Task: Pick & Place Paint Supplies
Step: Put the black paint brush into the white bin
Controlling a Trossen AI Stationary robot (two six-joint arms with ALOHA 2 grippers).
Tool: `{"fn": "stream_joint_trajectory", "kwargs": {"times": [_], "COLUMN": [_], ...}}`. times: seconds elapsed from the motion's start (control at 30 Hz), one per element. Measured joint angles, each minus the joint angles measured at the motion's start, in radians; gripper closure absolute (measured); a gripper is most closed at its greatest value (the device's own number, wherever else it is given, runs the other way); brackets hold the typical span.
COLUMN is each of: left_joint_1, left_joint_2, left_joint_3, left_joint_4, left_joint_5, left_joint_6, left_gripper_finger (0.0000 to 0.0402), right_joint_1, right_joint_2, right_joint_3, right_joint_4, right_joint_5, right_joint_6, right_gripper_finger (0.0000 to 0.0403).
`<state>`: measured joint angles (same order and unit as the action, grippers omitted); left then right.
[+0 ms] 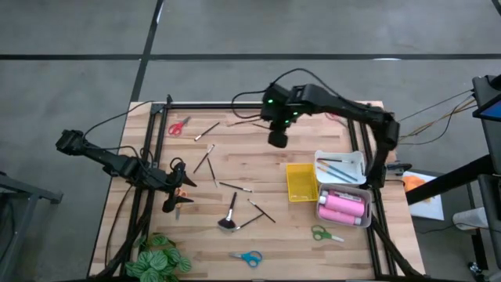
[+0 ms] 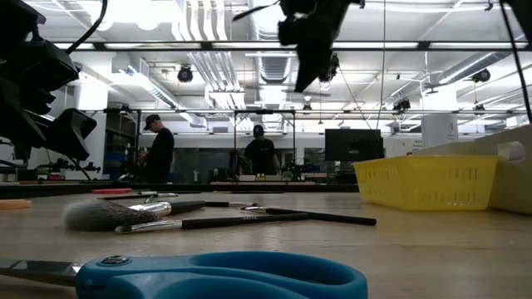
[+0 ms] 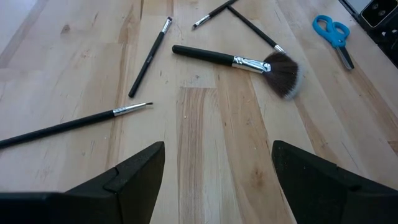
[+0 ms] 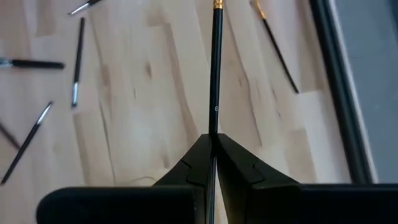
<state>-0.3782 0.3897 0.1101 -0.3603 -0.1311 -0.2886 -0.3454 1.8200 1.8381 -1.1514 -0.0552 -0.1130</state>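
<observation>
Black and thin, the brush (image 4: 216,68) I have in the right gripper (image 4: 214,144) sticks straight out from between its fingers, which are pinched together on the handle; that gripper (image 1: 278,138) hangs above the far middle of the wooden table (image 1: 258,235). Below, more thin brushes (image 1: 235,186) lie scattered on the boards, the fluffy black brush (image 1: 228,219) near the middle front. My left gripper (image 1: 174,197) sits low at the left side, fingers (image 3: 134,177) spread wide with nothing between them. Right of centre stand the yellow tray (image 1: 301,182) and pink bottles (image 1: 342,206).
</observation>
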Motion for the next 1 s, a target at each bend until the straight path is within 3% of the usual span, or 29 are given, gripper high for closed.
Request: {"fn": "stream_joint_trajectory", "kwargs": {"times": [0.3, 0.47, 1.0], "left_joint_1": [0.0, 0.0, 0.0], "left_joint_2": [0.0, 0.0, 0.0], "left_joint_3": [0.0, 0.0, 0.0], "left_joint_4": [0.0, 0.0, 0.0], "left_joint_5": [0.0, 0.0, 0.0], "left_joint_6": [0.0, 0.0, 0.0], "left_gripper_finger": [0.0101, 0.0101, 0.0101], "right_joint_1": [0.0, 0.0, 0.02], "right_joint_2": [-0.161, -0.245, -0.639], "right_joint_3": [-0.035, -0.121, -0.72], "right_joint_4": [-0.271, -0.382, -0.383], "right_joint_5": [0.006, 0.006, 0.005], "right_joint_6": [0.004, 0.007, 0.008], "right_gripper_finger": [0.0386, 0.0386, 0.0386]}}
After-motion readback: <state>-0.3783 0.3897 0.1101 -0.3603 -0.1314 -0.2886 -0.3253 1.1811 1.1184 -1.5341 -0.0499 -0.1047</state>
